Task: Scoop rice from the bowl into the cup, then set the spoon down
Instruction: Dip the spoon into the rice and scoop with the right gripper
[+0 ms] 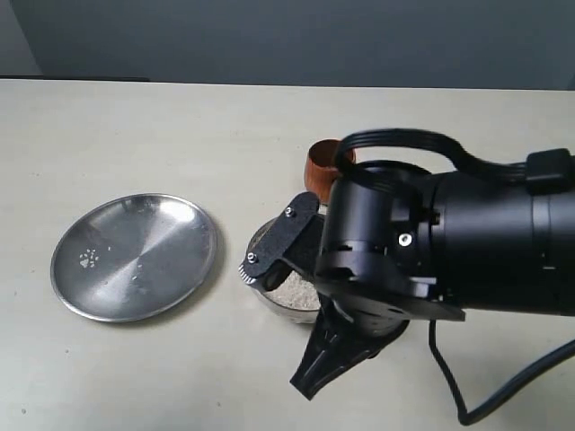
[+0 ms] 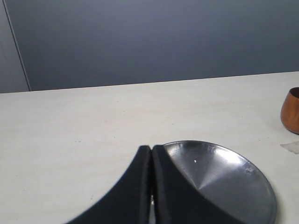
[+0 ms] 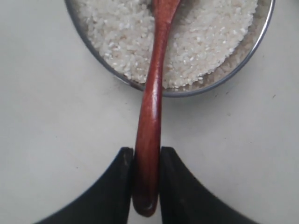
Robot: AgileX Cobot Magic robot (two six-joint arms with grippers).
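Spoon (image 3: pixel 150 121) handle pinched between right jaws; shaft over rice (image 3: pixel 205 42)

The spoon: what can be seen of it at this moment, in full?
The spoon is glossy reddish-brown wood, with a long, slim, slightly curved handle. The right gripper is shut on the handle near its rounded tail, which sticks out beyond the grip. The handle crosses over the rim of the steel bowl and its front end lies in the white rice; the head is cut off by the picture's edge. The exterior view hides it behind the right arm.
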